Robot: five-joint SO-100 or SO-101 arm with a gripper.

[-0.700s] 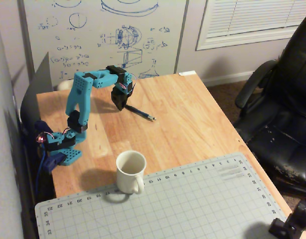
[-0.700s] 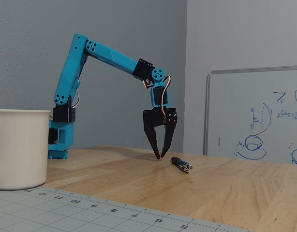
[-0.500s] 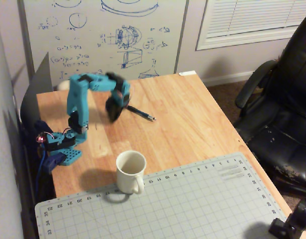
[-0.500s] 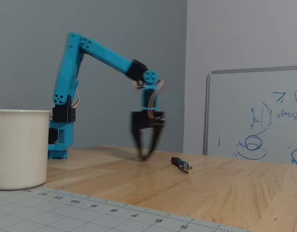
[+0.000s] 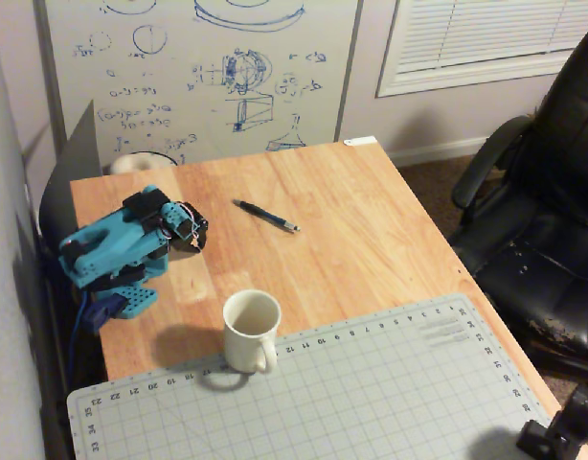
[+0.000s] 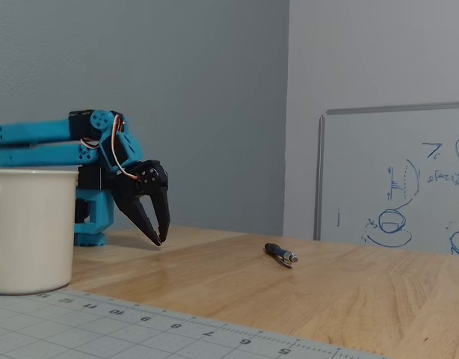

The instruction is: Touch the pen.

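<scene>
The thin dark pen with a silvery tip lies flat on the wooden table, slanting toward the lower right in the overhead view. In the fixed view the pen lies end-on, right of the arm. My blue arm is folded at the table's left side, and its black gripper points down. In the fixed view the gripper hangs with its tips together just above the table, holding nothing. It is well left of the pen and does not touch it.
A white mug stands near the front, at the edge of a grey cutting mat. A whiteboard leans behind the table. A black office chair stands to the right.
</scene>
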